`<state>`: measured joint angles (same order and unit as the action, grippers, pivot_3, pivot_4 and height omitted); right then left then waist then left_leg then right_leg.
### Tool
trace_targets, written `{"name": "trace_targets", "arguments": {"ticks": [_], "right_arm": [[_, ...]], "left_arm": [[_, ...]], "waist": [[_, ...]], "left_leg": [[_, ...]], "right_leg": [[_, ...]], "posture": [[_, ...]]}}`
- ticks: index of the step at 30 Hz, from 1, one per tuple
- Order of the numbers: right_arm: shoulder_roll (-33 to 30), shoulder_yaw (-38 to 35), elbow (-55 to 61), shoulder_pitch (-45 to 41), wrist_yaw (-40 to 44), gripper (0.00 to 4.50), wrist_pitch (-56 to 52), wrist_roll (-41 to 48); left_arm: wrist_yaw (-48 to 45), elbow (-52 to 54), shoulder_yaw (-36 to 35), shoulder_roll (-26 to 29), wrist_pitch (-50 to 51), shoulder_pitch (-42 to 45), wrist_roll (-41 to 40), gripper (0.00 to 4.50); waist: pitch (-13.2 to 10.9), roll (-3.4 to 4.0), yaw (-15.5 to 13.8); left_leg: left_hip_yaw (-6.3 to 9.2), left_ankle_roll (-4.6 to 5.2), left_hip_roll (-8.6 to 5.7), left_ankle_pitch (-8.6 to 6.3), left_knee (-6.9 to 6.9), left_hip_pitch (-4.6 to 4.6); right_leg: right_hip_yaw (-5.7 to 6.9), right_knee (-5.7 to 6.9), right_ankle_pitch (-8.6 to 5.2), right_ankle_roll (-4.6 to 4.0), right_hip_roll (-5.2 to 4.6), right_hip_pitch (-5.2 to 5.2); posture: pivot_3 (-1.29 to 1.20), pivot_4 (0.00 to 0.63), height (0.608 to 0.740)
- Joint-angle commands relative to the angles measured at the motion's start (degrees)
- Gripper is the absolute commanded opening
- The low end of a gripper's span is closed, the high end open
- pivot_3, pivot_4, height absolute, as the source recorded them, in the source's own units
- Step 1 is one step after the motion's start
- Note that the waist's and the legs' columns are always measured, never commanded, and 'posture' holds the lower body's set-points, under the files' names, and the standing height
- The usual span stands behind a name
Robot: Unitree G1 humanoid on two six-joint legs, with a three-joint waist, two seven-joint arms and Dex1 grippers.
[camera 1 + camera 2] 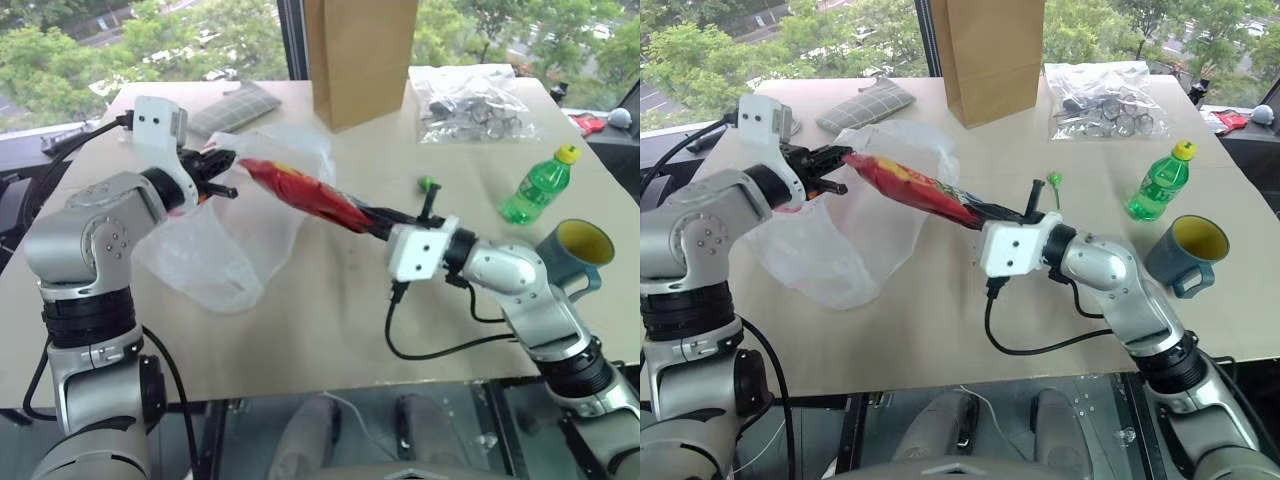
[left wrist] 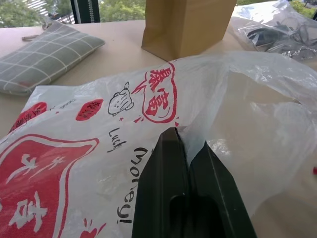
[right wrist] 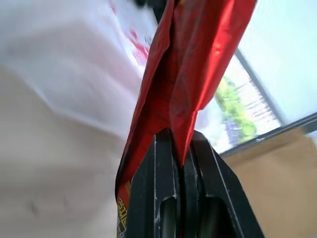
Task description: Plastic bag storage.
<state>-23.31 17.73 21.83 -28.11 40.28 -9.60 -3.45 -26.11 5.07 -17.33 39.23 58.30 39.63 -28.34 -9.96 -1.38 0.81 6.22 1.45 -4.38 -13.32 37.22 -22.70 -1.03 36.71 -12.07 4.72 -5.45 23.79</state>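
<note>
- Your right gripper (image 1: pixel 1023 213) is clamped shut on one end of a red foil packet (image 1: pixel 915 184), carried level above the table (image 1: pixel 940 330) and pointing toward your left arm.
- The packet's far end is still outside the plastic bag (image 1: pixel 830 250).
- Your left gripper (image 1: pixel 222 175) is pinched shut on the bag's film at its rim, holding that edge up off the table; the rest of the bag sags onto the tabletop below and in front of it.
- In your left wrist view the bag (image 2: pixel 99 144) shows red printed patches spread just past the fingertips.
- Beyond the bag you have a grey checked pouch (image 1: pixel 237 106) and a tall brown paper bag (image 1: pixel 360 55).
- To your right lie a clear bag of dark parts (image 1: pixel 470 105), a green bottle (image 1: pixel 540 186) and a blue mug (image 1: pixel 572 252).
</note>
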Motion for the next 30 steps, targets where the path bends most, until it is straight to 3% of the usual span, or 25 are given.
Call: {"name": "trace_targets", "arguments": {"ticks": [1,6,8,12,20,30], "right_arm": [[4.5,-6.4,4.1,-1.9,0.3,0.12,-22.0,15.4],[10.3,-15.3,4.7,-6.1,-2.1,0.12,-50.0,34.1],[15.3,-23.0,2.7,-10.6,-4.6,0.12,-65.5,42.6],[23.4,-33.2,-2.0,-17.7,-9.8,0.12,-80.9,47.8],[33.9,-40.3,-15.2,-22.4,-24.5,0.12,-82.9,48.5],[40.8,-47.5,-24.1,-24.9,-33.2,0.12,-81.0,50.0]], "left_arm": [[-1.6,1.0,-0.3,1.9,-1.3,0.7,-0.4,0.00],[-1.7,1.1,-1.3,1.9,-1.0,0.5,-0.8,0.00],[-1.8,1.1,-1.4,1.9,-1.1,0.4,-0.9,0.00],[-1.9,1.0,-1.2,1.9,-1.3,0.4,-1.0,0.00],[-2.4,2.9,-1.7,1.3,-1.0,-0.9,-2.8,0.00],[-3.8,6.5,-1.8,2.5,-0.3,-3.1,-5.6,0.00]], "waist": [[0.0,0.01,0.0],[0.0,0.06,0.0],[-0.1,0.07,0.0],[-0.1,0.09,0.1],[-0.1,0.11,0.2],[-0.1,0.11,1.1]], "left_leg": [[0.00,0.00,-0.01,0.00,0.00,0.00],[0.05,0.02,-0.02,-0.01,-0.03,-0.04],[0.03,0.02,-0.02,-0.01,-0.06,-0.05],[-0.01,0.02,-0.01,-0.01,-0.12,-0.15],[-0.19,0.01,-0.04,-0.01,-0.22,-0.20],[-0.40,0.01,-0.06,0.00,-0.35,-0.27]], "right_leg": [[-0.01,0.00,0.00,0.00,-0.01,0.01],[0.00,0.02,0.01,-0.03,-0.02,0.08],[0.00,0.04,0.01,-0.03,-0.02,0.12],[-0.06,0.09,0.04,-0.08,-0.02,0.33],[-0.20,0.11,0.05,-0.09,-0.05,0.49],[-0.40,0.19,0.05,-0.09,-0.07,0.69]], "posture": [[0.00,0.150,0.740],[0.00,0.150,0.740],[0.00,0.150,0.740],[0.00,0.150,0.740],[0.00,0.150,0.740],[0.00,0.150,0.740]]}}
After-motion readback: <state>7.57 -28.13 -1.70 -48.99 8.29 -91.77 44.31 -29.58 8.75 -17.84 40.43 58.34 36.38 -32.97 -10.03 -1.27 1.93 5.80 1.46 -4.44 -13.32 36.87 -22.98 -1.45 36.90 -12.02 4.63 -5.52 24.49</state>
